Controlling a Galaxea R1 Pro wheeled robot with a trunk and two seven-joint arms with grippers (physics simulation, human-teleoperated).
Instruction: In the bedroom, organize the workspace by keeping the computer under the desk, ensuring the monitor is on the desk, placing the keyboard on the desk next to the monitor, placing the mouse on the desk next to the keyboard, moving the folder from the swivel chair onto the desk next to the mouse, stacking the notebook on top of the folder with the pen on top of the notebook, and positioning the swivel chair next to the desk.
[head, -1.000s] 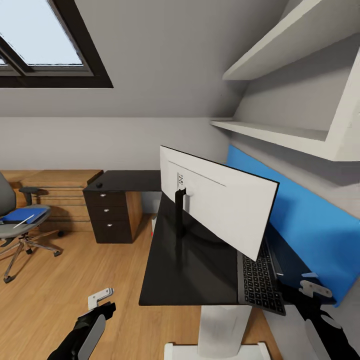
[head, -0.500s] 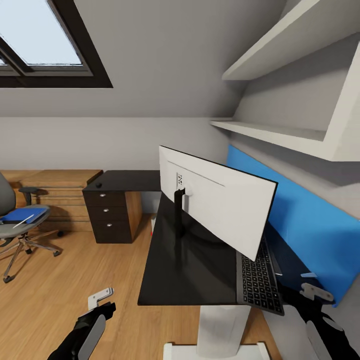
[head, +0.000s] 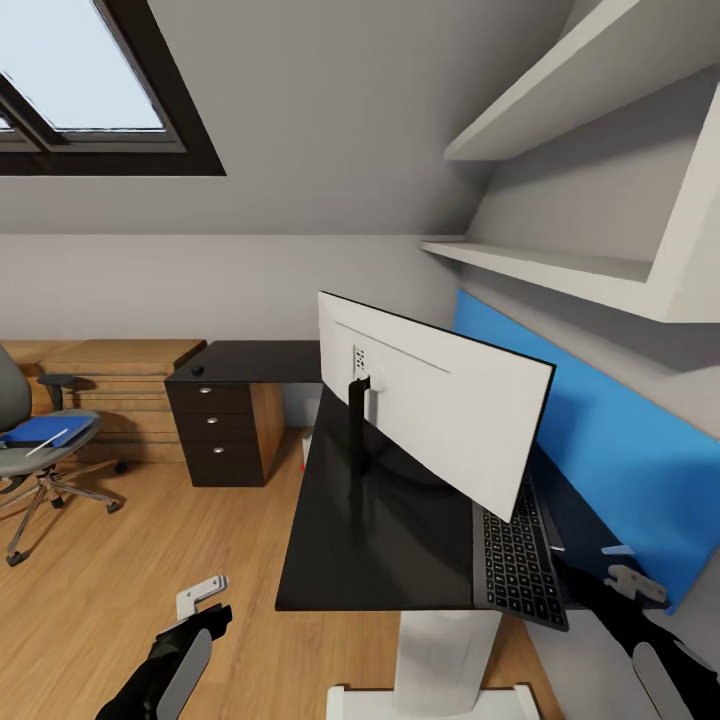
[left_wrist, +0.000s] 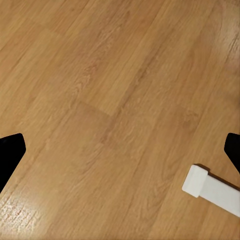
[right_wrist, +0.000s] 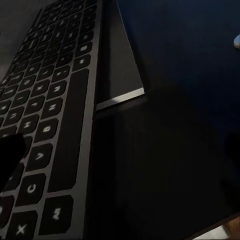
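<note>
Your right tool (head: 628, 583) hovers beside the keyboard (head: 518, 560), its spread unclear; judging by that, keyboard placement is underway, so close in squarely.

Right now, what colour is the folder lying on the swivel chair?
Bright blue; the folder on the swivel chair shows best in the head view.

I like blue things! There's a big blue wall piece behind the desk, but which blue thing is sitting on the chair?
That's the folder, flat on the swivel chair seat with a thin white pen on top. The blue back panel stands upright behind the desk.
</note>
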